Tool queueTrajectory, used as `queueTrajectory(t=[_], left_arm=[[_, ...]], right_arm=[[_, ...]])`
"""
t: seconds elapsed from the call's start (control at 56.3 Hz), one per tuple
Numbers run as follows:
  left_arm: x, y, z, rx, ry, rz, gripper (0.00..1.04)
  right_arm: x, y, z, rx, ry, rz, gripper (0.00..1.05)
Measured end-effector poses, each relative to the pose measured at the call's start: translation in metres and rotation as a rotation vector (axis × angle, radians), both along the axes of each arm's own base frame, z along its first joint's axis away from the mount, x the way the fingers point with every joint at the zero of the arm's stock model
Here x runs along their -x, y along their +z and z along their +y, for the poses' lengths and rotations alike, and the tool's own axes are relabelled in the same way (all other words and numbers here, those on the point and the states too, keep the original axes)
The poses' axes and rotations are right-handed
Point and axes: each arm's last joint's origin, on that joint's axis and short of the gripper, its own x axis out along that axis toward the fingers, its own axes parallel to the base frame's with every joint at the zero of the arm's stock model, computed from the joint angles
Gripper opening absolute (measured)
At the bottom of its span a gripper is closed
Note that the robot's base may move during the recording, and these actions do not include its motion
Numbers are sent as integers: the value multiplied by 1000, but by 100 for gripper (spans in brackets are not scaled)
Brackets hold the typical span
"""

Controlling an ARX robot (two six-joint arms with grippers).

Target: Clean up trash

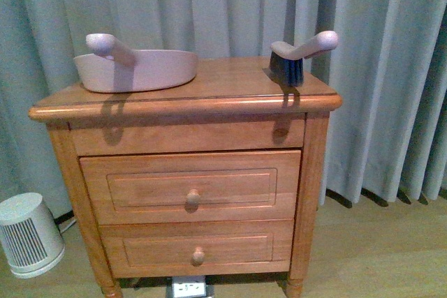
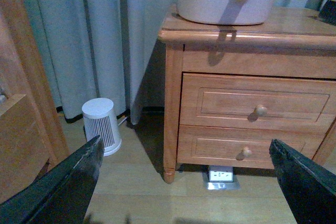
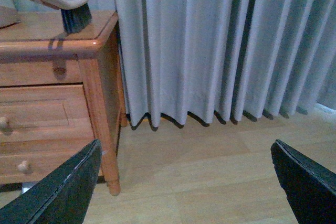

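A pink dustpan (image 1: 136, 68) lies on the left of the wooden nightstand's top (image 1: 230, 82); it also shows in the left wrist view (image 2: 226, 4). A hand brush (image 1: 300, 52) with dark bristles and a pale handle stands at the top's right edge; it also shows in the right wrist view (image 3: 63, 6). The small white crumpled trash is not in view. My left gripper (image 2: 191, 182) is open and empty, low in front of the nightstand's left side. My right gripper (image 3: 191, 182) is open and empty over the floor to the nightstand's right. Neither arm shows in the front view.
The nightstand has two drawers with round knobs (image 1: 193, 195). A small white heater (image 1: 24, 234) stands on the floor at its left. A floor socket (image 2: 220, 176) sits under the nightstand. Grey curtains (image 3: 220, 45) hang behind. Another wooden piece (image 2: 21, 124) stands close at the left.
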Motion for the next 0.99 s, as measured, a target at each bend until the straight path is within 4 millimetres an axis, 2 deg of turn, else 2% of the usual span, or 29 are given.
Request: queueTrajectory(t=[0.799,0.87,0.923,0.994], left_arm=[[0,0,0,0,0,0,97],[-3,-1,1,74,39,98,97],[-8,4,2,102,38,136,97],[-21,21,3,103,20,148,97]], right_arm=[[0,0,0,0,0,0,97],[0,0,0,0,-1,0,97],[0,0,0,0,1,0,97],[0,0,0,0,1,0,97]])
